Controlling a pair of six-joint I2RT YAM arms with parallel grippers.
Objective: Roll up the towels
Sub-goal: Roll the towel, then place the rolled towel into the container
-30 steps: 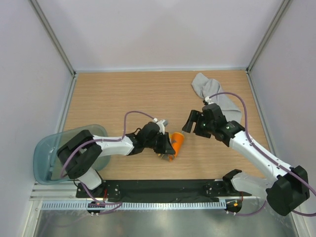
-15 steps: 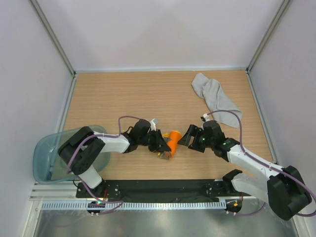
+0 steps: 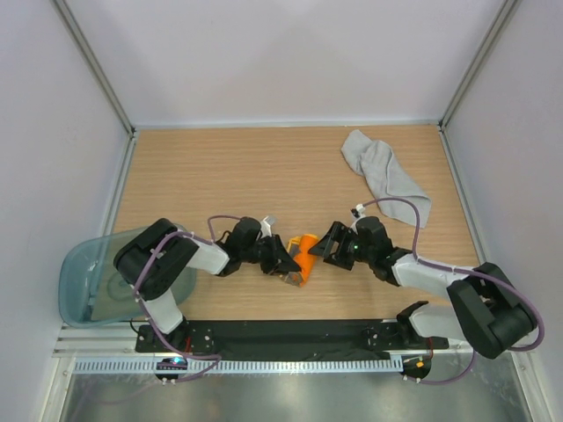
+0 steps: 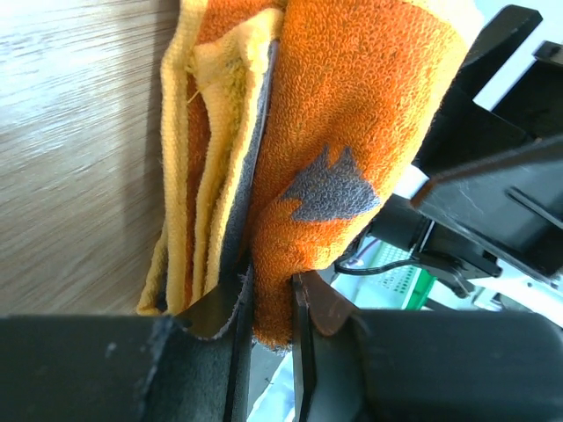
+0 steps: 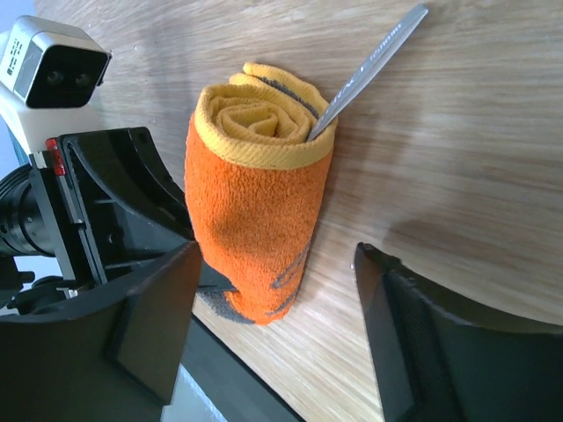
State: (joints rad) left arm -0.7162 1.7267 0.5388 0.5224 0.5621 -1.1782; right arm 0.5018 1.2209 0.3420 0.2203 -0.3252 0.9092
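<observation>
Two towels show on my feed. The small bright orange towel (image 3: 306, 255) lies near the front middle of the pale wooden table (image 3: 220, 167), wound into a short, tight roll.

My left gripper (image 3: 283, 266) reaches it from the left, low over the wood. Through the left wrist camera I see its two dark fingers (image 4: 321, 312) pressed in on the lower edge of the orange towel (image 4: 352, 132), pinching a fold of terry cloth between them.

My right gripper (image 3: 328, 248) faces it from the other side. On the right wrist camera its jaws are spread wide. One dark finger (image 5: 422, 352) is over bare wood and the other is by the lower end of the orange towel (image 5: 255, 193). I cannot tell whether that second finger touches the cloth. The same view shows the yellow hem coiled in a spiral at the roll's far end.

A thin flat grey strip (image 5: 369, 70) sticks out of that coiled end and slants away over the wood. I cannot tell what it is.

The larger light grey rectangular towel (image 3: 383, 171) lies crumpled and unrolled at the far right of the table, well apart from both grippers. A translucent teal plastic tub (image 3: 84, 281) sits at the near left edge, beside the left arm's base.
</observation>
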